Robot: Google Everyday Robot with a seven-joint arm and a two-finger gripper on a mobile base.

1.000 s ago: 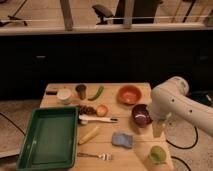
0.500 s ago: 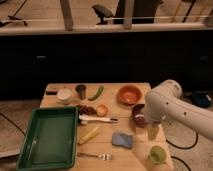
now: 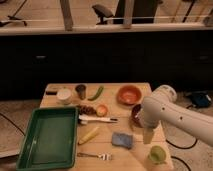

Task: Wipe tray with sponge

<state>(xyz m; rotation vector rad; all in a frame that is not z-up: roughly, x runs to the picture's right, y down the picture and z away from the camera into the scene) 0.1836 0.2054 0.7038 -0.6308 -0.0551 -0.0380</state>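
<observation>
— What is different now?

— The robot's arm (image 3: 167, 107) is further left than it was a second ago. It has swung in over the table (image 3: 111, 103) and now covers part of the dark-red bowl (image 3: 135, 112).

— Where is the pincer?

— The pincer (image 3: 148, 135) hangs low at the lower right of the frame, pointing down. It is spread. It does not seem to hold anything.

— And the sponge?

— The sponge (image 3: 122, 140) lies flat on the table in the lower middle, just left of the pincer. Nothing touches it yet.

— And the tray?

— The tray (image 3: 47, 140) sits at the lower left, well apart from the pincer. No wiping has begun.

— So what does the move mean?

— The arm looks to be going for the sponge. It must pick that up first, then carry it left to the tray.
</observation>
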